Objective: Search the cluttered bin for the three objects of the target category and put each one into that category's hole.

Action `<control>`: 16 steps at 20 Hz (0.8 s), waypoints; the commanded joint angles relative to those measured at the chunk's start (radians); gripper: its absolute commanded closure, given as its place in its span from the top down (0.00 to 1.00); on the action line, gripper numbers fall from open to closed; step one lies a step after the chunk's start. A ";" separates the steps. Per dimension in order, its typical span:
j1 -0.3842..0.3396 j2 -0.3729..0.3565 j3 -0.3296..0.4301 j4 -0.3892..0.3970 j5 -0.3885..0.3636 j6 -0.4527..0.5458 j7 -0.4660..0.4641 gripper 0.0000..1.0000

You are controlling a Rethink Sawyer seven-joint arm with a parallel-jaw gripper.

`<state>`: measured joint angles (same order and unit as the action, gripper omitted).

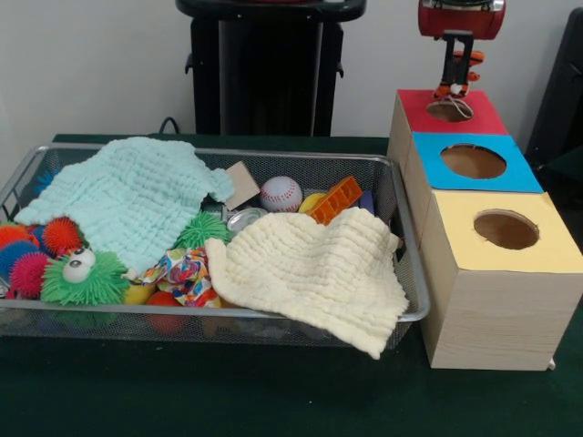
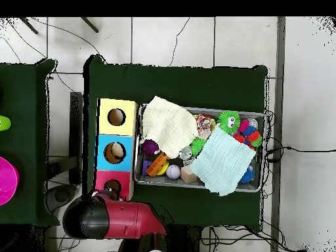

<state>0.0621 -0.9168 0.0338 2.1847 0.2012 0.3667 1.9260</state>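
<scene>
At the left of the front view, I see the wire-mesh bin (image 1: pixel 412 314) lying with its long axis across the green tabletop (image 1: pixel 228 401). A mint cloth (image 1: pixel 127 196) covers its far left part and a cream cloth (image 1: pixel 314 273) drapes over its near right rim, so whatever lies beneath them is hidden from me. Spiky balls (image 1: pixel 36 255) crowd the left end beside a green spiky ball with an eye (image 1: pixel 84 278). Between the cloths I make out a patterned soft item (image 1: pixel 182 273), a baseball (image 1: pixel 281 193) and an orange block (image 1: pixel 334 200); I cannot identify the smaller pieces around them. To the right stand three boxes in a row: yellow-faced (image 1: pixel 510 232) nearest, blue-faced (image 1: pixel 474 162) in the middle, red-faced (image 1: pixel 451 111) farthest. Above the red box's hole (image 1: pixel 448 111), the end effector (image 1: pixel 458 77) hangs vertically, clamped on a small orange-striped toy (image 1: pixel 455 86) just over the opening. In the overhead view the arm (image 2: pixel 115 220) covers that toy.
</scene>
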 commanded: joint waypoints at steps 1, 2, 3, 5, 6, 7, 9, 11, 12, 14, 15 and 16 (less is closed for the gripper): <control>0.009 0.016 -0.016 -0.108 0.021 0.025 0.181 0.00; 0.011 0.020 -0.019 -0.110 0.019 0.021 0.181 0.00; 0.012 0.024 -0.022 -0.111 0.018 0.014 0.181 0.00; 0.015 0.034 -0.025 -0.112 0.018 0.000 0.180 0.00; 0.016 0.039 -0.026 -0.113 0.017 -0.009 0.179 0.00; 0.017 0.046 -0.030 -0.117 0.015 -0.016 0.179 0.00; 0.022 0.054 -0.036 -0.120 0.013 -0.030 0.180 0.00; 0.026 0.065 -0.043 -0.126 0.009 -0.041 0.180 0.00; 0.028 0.069 -0.047 -0.128 0.008 -0.045 0.181 0.00; 0.032 0.073 -0.050 -0.128 0.007 -0.050 0.180 0.00; 0.027 0.083 -0.049 -0.132 0.007 -0.056 0.177 0.00; 0.029 0.086 -0.053 -0.134 0.006 -0.059 0.177 0.00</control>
<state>0.0957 -0.8869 -0.0089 2.1291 0.2012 0.3667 1.9260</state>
